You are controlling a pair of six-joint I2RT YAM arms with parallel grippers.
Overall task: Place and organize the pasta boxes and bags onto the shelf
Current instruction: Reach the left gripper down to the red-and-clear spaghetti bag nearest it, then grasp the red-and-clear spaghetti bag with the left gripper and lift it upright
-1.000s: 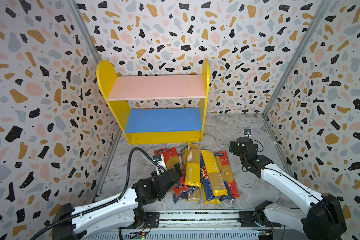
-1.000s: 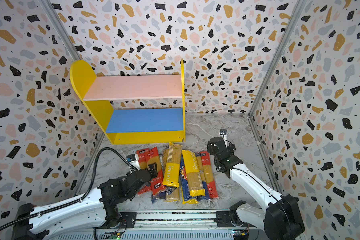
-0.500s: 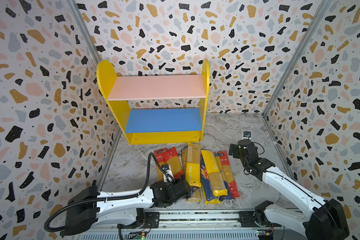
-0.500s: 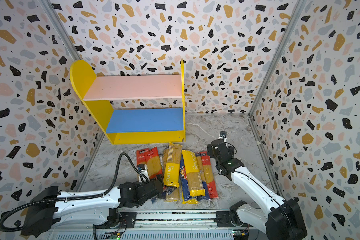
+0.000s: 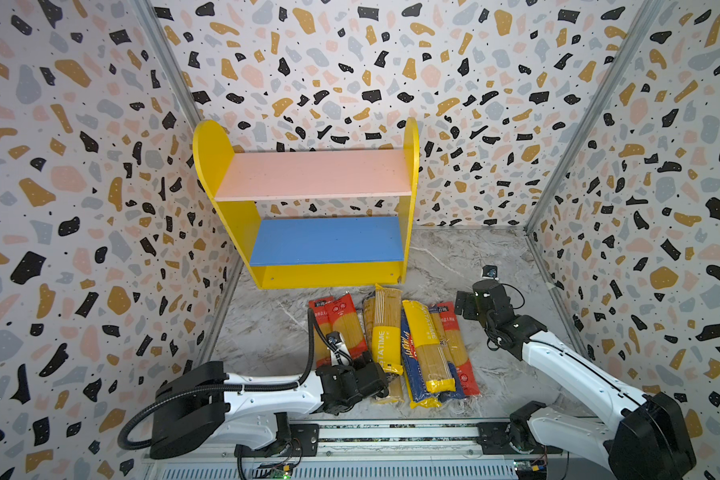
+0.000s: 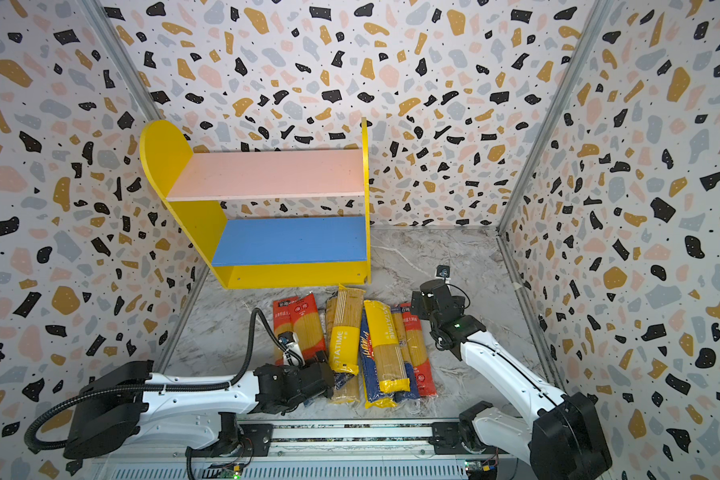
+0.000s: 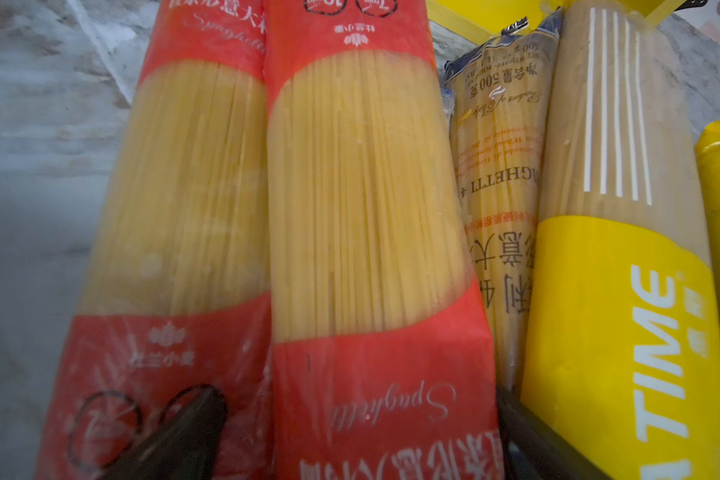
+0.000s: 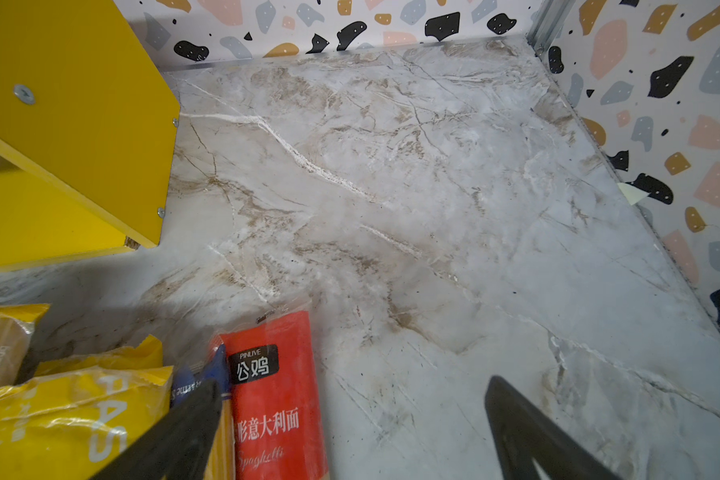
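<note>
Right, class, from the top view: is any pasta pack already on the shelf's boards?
No, the pink board and blue board are bare; the pasta packs all lie on the floor before the shelf.

**A robot test cell in a lab**

Terrazzo-print walls [image 5: 350,62] join at bare metal corner posts [image 5: 587,124] and box in a marble-print floor [image 8: 433,187]. Behind the left gripper [image 7: 356,399] and right gripper [image 8: 354,384], two white-and-black robot arms [image 5: 258,395] are mounted on a metal rail [image 5: 391,434] with loose cables and a small lit circuit board [image 5: 281,473]. Ahead of both grippers stands a toy-bright shelf [image 5: 221,166]; spaghetti packs [image 5: 420,332] lie on the floor between them.
</note>
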